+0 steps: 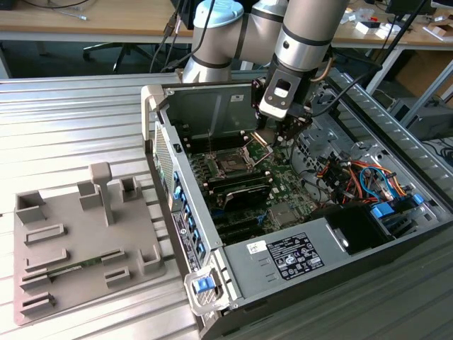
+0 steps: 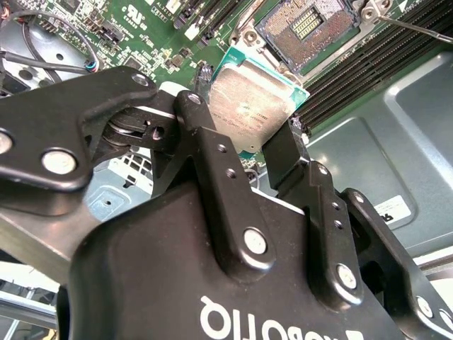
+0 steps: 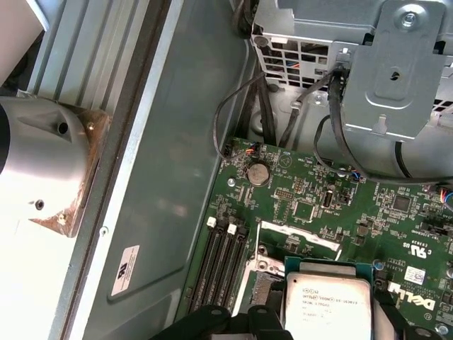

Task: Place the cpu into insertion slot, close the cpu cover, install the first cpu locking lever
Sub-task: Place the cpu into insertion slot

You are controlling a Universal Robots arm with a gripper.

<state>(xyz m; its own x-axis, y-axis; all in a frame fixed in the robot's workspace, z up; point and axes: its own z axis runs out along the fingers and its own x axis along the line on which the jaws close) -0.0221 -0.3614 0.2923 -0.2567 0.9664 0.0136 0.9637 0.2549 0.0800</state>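
Our pincer (image 2: 244, 117) is closed to the width of the cpu (image 2: 256, 106), its black metal fingers (image 2: 205, 142) pinching two opposite edges and hiding them from us. The chip's dull silvery face, rimmed in teal, hangs tilted over the green motherboard (image 2: 141, 35), near the insertion slot (image 2: 306, 25), a dark pin-filled square cut off at the frame edge. In the exterior view's upper centre, the pincer sits inside the open grey case (image 1: 205, 106)
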